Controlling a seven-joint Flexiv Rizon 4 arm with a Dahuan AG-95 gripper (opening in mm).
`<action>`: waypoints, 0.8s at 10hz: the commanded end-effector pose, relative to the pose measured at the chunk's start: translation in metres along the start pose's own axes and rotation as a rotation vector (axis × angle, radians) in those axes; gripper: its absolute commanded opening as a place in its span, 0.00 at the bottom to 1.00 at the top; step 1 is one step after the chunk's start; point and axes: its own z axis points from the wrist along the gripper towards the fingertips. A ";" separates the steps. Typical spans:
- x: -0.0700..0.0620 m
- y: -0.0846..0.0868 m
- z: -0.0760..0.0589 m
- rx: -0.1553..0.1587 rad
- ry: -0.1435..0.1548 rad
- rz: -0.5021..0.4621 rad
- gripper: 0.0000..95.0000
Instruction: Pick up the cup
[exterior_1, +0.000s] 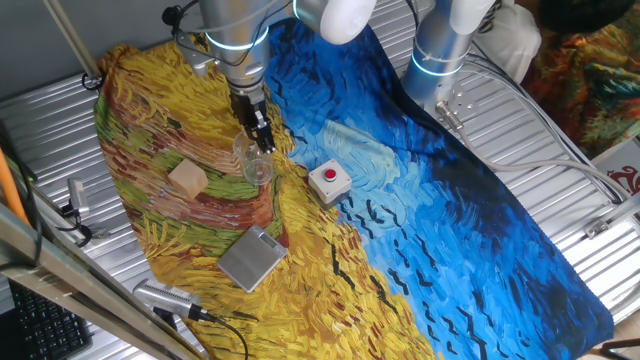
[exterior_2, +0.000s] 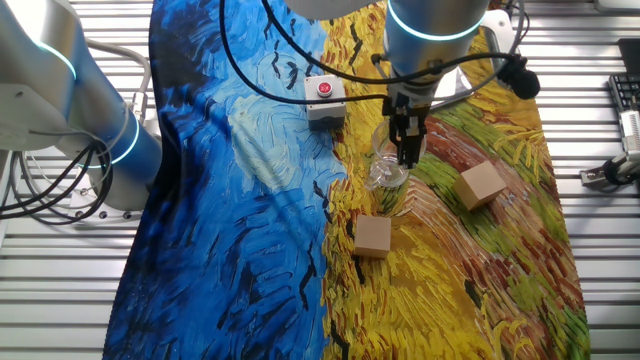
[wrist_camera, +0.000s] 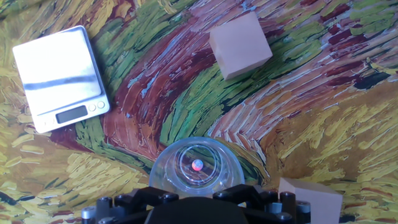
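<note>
table (exterior_1: 560, 210) | painted cloth (exterior_1: 420, 230) | cup (exterior_1: 256, 165), cubes, scale, button box

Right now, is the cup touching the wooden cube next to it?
Apart. In one fixed view, a strip of painted cloth shows between the cup and the wooden cube; the hand view shows the same gap.

We see the small clear plastic cup (exterior_1: 255, 162) standing on the painted cloth covering the bench (exterior_1: 420, 220), directly under the end effector (exterior_1: 262, 139). The tan wooden cube (exterior_1: 187, 179) sits left of it, the white box with a red button (exterior_1: 329, 181) right, and the silver digital scale (exterior_1: 252, 257) nearer.
</note>
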 end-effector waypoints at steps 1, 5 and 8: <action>0.000 0.001 0.002 0.002 -0.001 -0.001 1.00; 0.001 0.002 0.006 0.001 -0.004 -0.002 1.00; 0.000 0.001 0.007 0.000 -0.004 -0.003 1.00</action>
